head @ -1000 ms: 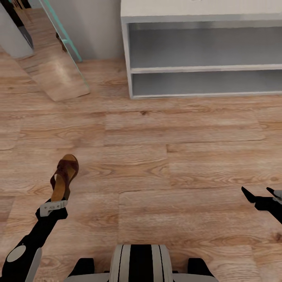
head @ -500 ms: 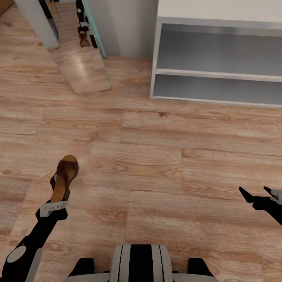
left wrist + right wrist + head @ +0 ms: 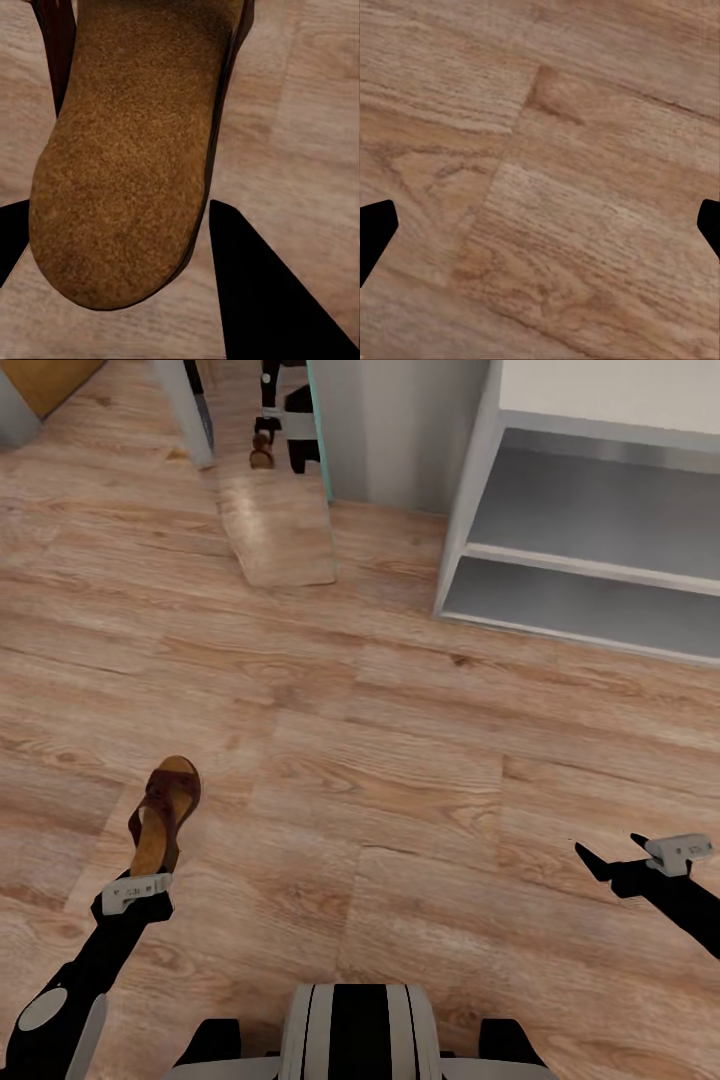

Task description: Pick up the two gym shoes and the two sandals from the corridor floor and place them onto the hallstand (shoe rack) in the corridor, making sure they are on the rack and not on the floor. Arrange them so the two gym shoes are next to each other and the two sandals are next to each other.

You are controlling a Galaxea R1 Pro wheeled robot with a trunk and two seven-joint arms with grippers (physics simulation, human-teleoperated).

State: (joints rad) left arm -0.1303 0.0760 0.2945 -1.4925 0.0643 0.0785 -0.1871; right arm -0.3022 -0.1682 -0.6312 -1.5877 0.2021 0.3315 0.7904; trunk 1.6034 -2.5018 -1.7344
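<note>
- The sandal hangs from the left gripper, clamped at its heel, above the floor; it looks light and stiff, so the heel grip suits
- Right gripper spread, empty
- The rack is ahead to the right

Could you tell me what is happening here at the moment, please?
The robot's left claw is shut on one brown sandal, gripping it by the heel end above the corridor floor. The right claw is open and empty. The hallstand stands ahead to the right, and the parts of its two shelves in view hold no shoes.
</note>
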